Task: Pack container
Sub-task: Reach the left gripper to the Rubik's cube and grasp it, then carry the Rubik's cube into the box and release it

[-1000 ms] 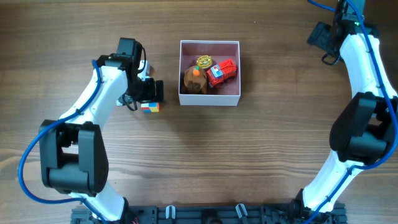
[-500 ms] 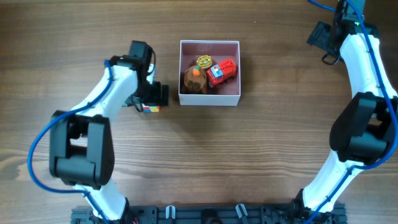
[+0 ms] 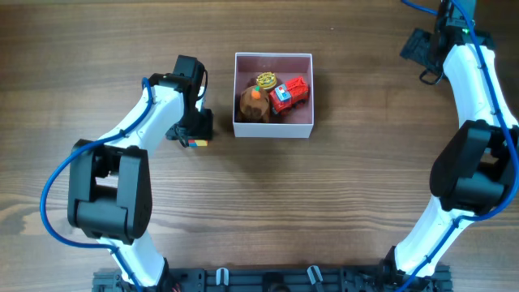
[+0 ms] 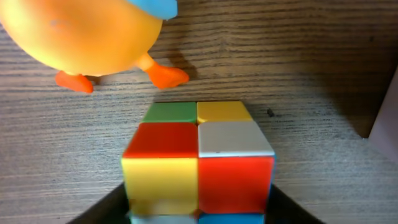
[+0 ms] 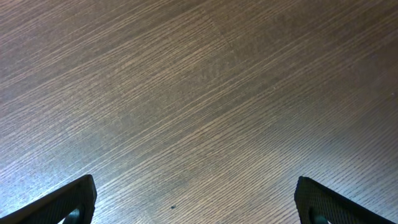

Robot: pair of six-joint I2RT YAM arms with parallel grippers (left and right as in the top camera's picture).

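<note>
The container (image 3: 273,130), a white-walled square box with a pink inside, stands at mid-table. In it lie a brown toy (image 3: 253,104), a red truck (image 3: 289,93) and a yellow round piece (image 3: 265,79). Just left of it, a multicoloured cube (image 3: 197,143) rests on the wood under my left gripper (image 3: 197,134). In the left wrist view the cube (image 4: 199,158) fills the space between the black fingers (image 4: 102,211), which press both its sides. An orange toy with small feet (image 4: 87,31) lies just beyond the cube. My right gripper (image 5: 202,205) is open over bare wood at the far right (image 3: 418,49).
The container's wall (image 4: 387,115) shows at the right edge of the left wrist view, close to the cube. Wood table surface surrounds everything. The arm bases stand along the table's front edge.
My left arm has shifted right, toward the container, and its jaws have closed from wide open onto the cube. The right arm has not moved.
</note>
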